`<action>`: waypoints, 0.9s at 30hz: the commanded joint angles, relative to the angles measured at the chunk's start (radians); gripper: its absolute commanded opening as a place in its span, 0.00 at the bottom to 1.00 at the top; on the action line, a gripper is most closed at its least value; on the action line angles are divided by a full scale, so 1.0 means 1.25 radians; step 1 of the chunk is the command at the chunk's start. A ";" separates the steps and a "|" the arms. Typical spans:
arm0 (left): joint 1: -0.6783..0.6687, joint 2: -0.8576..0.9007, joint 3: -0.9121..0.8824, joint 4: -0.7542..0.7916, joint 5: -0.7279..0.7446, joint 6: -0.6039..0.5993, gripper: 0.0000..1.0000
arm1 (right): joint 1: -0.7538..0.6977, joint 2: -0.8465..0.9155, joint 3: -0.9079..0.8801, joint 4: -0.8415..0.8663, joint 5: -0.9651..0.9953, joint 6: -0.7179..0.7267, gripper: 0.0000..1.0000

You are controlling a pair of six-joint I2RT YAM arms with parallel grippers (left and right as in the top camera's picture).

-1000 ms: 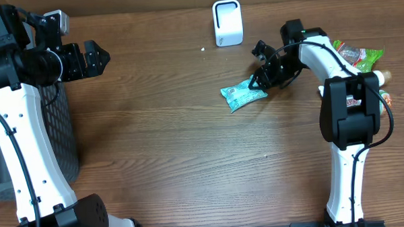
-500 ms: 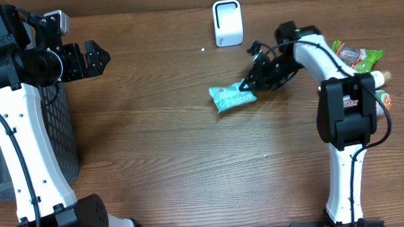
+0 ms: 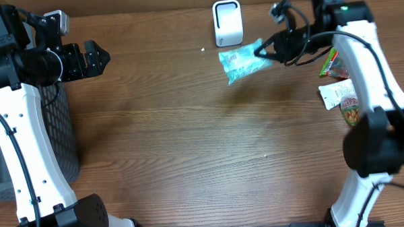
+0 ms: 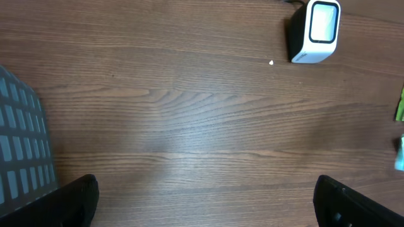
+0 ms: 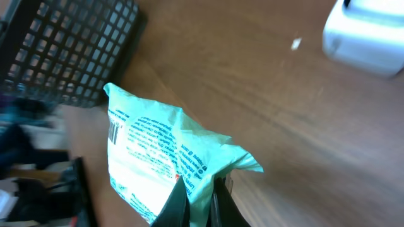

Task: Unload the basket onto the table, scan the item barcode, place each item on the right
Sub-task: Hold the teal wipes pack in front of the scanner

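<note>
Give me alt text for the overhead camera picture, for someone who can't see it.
The right pincer holds a teal packet just in front of a white scanner at the far edge of a wooden table. The left pincer hangs open above the table, right of a dark mesh basket on the left, and more packets lie on the right.

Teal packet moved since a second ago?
Yes. The teal packet, pinched in the right pincer, has shifted up-frame in the overhead view, closer to the white scanner, now just in front of it.

Counted on or above the tabletop (image 3: 189, 141): one white scanner (image 3: 227, 21), one teal packet (image 3: 244, 60), two green-and-red packets (image 3: 329, 64), one white packet (image 3: 337, 95), one black mesh basket (image 3: 57, 125), one crumb (image 3: 203, 49).
</note>
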 commanded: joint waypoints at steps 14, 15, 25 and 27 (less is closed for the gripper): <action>0.004 -0.003 0.008 0.001 -0.003 -0.002 1.00 | 0.175 -0.167 0.027 0.207 0.624 0.300 0.04; 0.004 -0.003 0.008 0.001 -0.003 -0.002 1.00 | 0.197 -0.167 0.027 0.229 0.703 0.318 0.04; 0.004 -0.003 0.008 0.001 -0.003 -0.002 1.00 | 0.371 -0.069 0.022 0.490 1.336 0.121 0.04; 0.004 -0.003 0.008 0.001 -0.003 -0.002 1.00 | 0.385 -0.032 0.022 0.543 1.377 0.015 0.04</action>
